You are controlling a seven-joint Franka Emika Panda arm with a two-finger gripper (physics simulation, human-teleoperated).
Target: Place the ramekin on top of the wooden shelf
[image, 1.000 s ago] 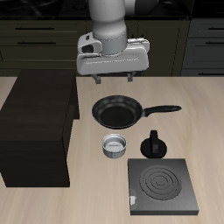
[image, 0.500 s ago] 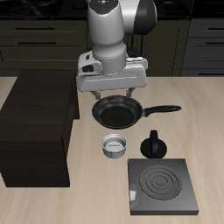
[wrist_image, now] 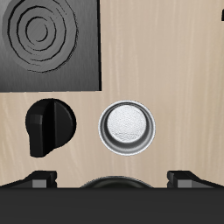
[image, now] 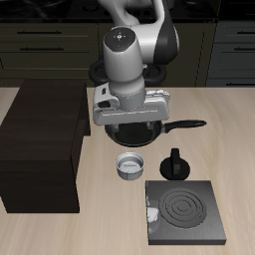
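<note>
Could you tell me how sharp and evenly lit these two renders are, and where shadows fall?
Exterior view: sharp throughout, soft even light, no glare; the arm hides part of the frying pan but casts no visible shadow on it, and the wooden shelf reads nearly black. Wrist view: crisp, no blur; the ramekin shows a bright pale inside with a faint shadow around its rim; the small black pot lacks surface detail.

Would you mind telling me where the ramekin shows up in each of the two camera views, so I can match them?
Exterior view: the ramekin sits on the bare table between the frying pan and the table's front edge, beside the small black pot.
Wrist view: the ramekin is seen from straight above, beside the small black pot, with the stove plate beyond.
Shared landmark: the small black pot next to it.
</note>
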